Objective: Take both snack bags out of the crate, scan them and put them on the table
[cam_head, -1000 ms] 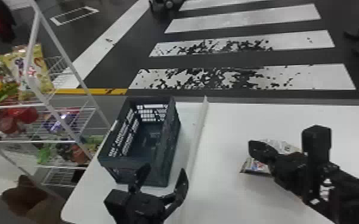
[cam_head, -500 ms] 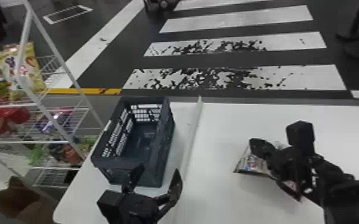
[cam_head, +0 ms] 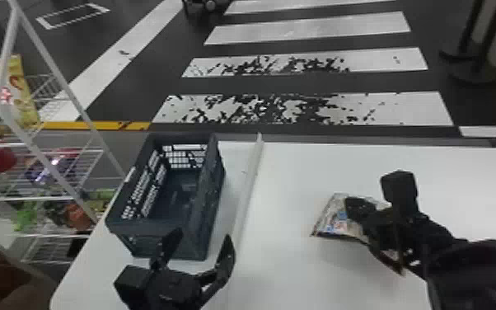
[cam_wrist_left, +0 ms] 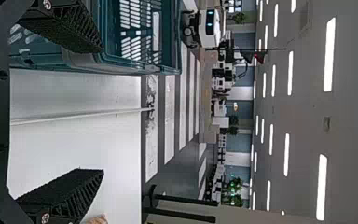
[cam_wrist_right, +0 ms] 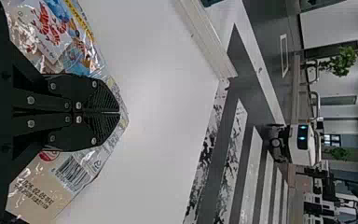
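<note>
currently, right gripper (cam_wrist_right: 120,113): its fingers are pressed together on the snack bag (cam_head: 329,218), right of centre in the head view, over the white table (cam_head: 300,276). whether the bag touches the tabletop, you cannot tell.
bag: sticks out to the left of the gripper in the head view; the right wrist view has its barcode (cam_wrist_right: 72,173) facing the camera, beside the pinch.
left gripper (cam_head: 202,240): spread wide, lower left of the frame, at the near side of the crate (cam_head: 152,226).
crate: left of centre, upright on the table, left of the pale strip (cam_head: 247,189).
step in hand, my reading: presenting this bag for its scan, or laying it down.
barcode care: keep your pinch off the code; slack film will probably crease, so turn the wrist slowly and let the panel hang flat.
setting down: lower until the bag bears on the table, then part the fingers evenly and back out straight, lest the film cling and drag.
</note>
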{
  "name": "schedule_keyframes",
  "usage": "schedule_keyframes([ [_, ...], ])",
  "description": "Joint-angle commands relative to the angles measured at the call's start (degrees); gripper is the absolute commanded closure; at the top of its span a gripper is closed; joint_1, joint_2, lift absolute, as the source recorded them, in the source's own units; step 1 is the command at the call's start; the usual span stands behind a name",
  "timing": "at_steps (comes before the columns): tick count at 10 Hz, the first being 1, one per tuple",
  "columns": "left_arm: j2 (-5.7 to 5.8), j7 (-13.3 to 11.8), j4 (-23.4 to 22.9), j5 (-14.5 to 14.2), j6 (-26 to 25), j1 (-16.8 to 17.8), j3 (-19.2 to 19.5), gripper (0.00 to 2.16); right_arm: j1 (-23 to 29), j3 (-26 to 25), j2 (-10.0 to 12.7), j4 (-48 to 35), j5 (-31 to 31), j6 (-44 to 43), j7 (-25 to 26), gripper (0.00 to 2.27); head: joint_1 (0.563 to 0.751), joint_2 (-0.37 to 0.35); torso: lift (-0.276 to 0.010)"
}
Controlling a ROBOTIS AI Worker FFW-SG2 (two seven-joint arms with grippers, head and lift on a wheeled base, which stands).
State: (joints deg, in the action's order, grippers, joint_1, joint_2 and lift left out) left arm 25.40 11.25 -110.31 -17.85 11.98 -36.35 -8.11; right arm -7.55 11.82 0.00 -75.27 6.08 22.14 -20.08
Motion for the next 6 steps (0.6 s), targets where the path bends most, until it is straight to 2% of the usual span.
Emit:
schedule_keyframes([
  [1, 0.0, 0.0, 0.0, 0.0, 0.0, 0.1, -0.1, 0.08, 0.6, -0.4, 0.1, 0.0, 0.9, 0.8, 1.1, 2.26, 0.695, 0.229, -0.092],
  [6, -0.09, 0.0, 0.3, -0.1, 0.0, 0.5, -0.7, 0.08, 5.8, -4.8, 0.1, -6.0, 3.3, 5.9, 5.0, 2.26, 0.695, 0.17, -0.092],
])
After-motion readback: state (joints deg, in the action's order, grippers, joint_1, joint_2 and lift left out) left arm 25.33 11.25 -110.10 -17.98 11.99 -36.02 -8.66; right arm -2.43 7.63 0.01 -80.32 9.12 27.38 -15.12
